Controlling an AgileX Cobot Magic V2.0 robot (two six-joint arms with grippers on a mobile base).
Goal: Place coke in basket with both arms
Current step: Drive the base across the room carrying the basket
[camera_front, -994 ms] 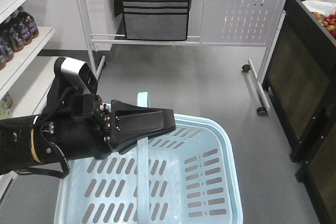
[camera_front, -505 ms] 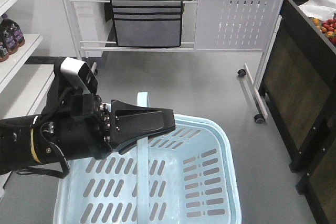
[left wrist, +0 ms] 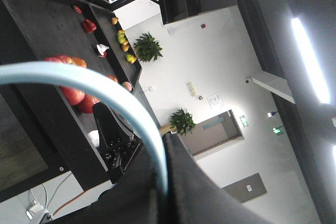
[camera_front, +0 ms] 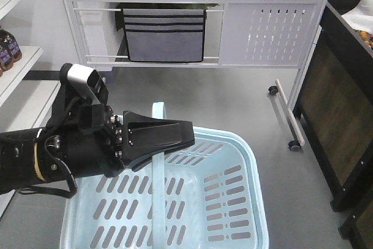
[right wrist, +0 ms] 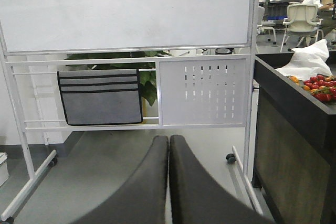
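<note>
Basket (camera_front: 221, 134): one, clamped by left fingers (camera_front: 163, 135).

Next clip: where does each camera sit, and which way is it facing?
Front view: high, behind the left arm, looking forward and down at the basket and white rack; left hand shows, closed on the handle.
Left wrist: tilted up past that handle toward ceiling and fruit stand.
Right wrist: level, facing the rack; closed right hand shows.
Front and right wrist share the rack.
</note>
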